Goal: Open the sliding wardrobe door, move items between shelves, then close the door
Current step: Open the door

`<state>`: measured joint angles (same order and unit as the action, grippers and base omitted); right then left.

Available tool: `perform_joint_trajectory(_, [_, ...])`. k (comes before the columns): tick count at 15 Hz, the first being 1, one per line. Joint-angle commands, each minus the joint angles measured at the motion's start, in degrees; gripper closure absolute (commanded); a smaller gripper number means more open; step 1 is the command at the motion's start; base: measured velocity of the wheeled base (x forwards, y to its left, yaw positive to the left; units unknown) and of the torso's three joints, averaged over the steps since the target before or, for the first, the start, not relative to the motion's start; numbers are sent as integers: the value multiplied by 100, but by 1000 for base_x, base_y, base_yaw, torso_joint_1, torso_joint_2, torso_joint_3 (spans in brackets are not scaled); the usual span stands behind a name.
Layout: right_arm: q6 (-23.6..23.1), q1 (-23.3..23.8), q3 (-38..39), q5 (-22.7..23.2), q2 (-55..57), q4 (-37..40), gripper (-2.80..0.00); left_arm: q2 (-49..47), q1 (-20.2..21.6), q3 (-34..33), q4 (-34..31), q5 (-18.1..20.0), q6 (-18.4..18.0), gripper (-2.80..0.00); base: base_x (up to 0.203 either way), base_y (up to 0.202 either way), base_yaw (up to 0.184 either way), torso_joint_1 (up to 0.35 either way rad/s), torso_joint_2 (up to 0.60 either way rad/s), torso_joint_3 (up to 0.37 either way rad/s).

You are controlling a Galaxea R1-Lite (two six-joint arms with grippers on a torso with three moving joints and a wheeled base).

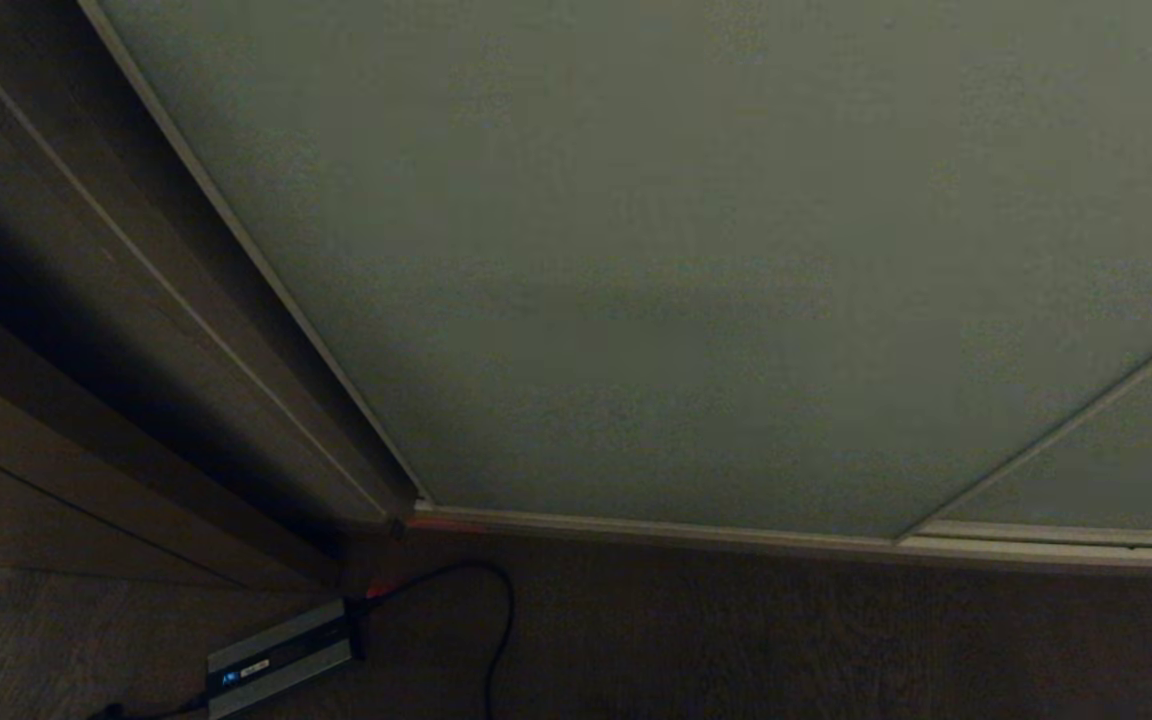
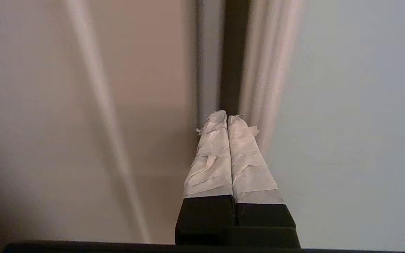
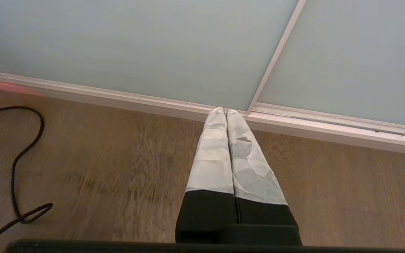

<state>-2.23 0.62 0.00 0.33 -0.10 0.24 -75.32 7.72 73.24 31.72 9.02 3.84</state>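
Observation:
The sliding wardrobe door [image 1: 656, 270] is a wide grey-green panel with a thin pale frame, and it fills most of the head view, closed. In the left wrist view the same door [image 2: 357, 105] shows beside its pale frame edge [image 2: 269, 77] and a dark gap. My left gripper [image 2: 227, 116] is shut with nothing between its taped fingers, its tips pointing at that gap next to the frame edge. My right gripper [image 3: 222, 110] is shut too, hanging low over the floor near the door's bottom rail [image 3: 118, 95]. The items and the shelves are hidden.
The brown wooden door casing [image 1: 106, 330] stands left of the door. A grey power box [image 1: 281, 655] with a black cable [image 1: 496, 620] lies on the wooden floor [image 1: 736, 640] near the casing. A second door panel [image 1: 1116, 460] overlaps at the right.

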Motion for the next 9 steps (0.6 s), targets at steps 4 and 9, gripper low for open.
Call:
perform_joint_trajectory(4, [-5,-1,18,2,5,2,0,-274,-264,321,-15,178,0,0,0,0,0,0,0,0])
perform_joint_trajectory(9, [-5,-1,18,2,10,2,0,-387,-586,434,-186,249,-92,0,0,0,0,0,0,0])
